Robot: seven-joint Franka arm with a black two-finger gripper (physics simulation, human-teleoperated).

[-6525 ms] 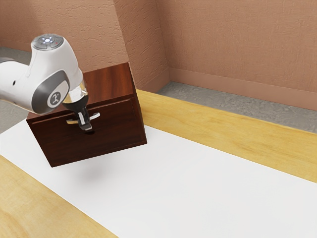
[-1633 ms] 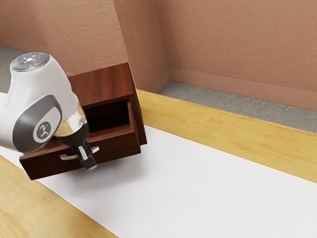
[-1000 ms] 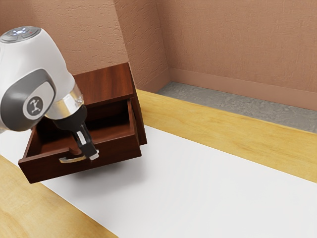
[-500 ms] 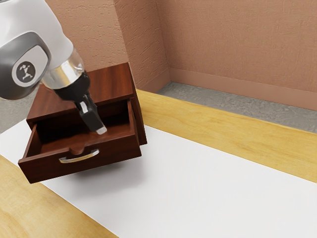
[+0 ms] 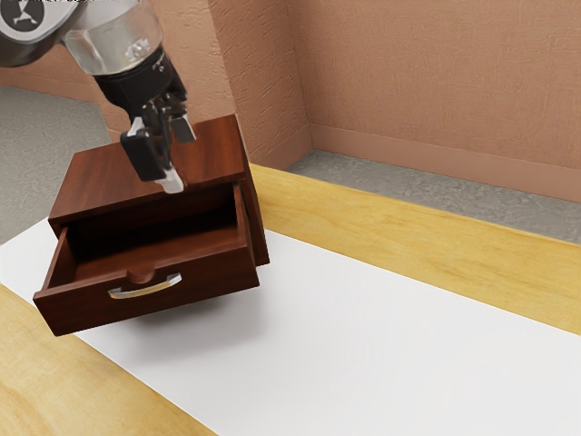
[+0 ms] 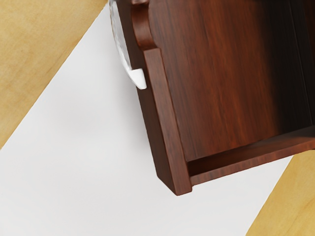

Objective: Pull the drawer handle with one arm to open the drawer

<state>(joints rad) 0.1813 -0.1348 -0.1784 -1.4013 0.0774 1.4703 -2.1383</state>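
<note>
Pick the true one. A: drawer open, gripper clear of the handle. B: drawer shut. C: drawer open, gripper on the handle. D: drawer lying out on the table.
A: the drawer stands pulled out of the cabinet, and the gripper hangs above it, apart from the handle.

End effector (image 5: 172, 182) aloft, tilted downward

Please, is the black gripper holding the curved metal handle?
No, the black gripper hangs above the dark wooden cabinet, apart from the curved metal handle.
</note>
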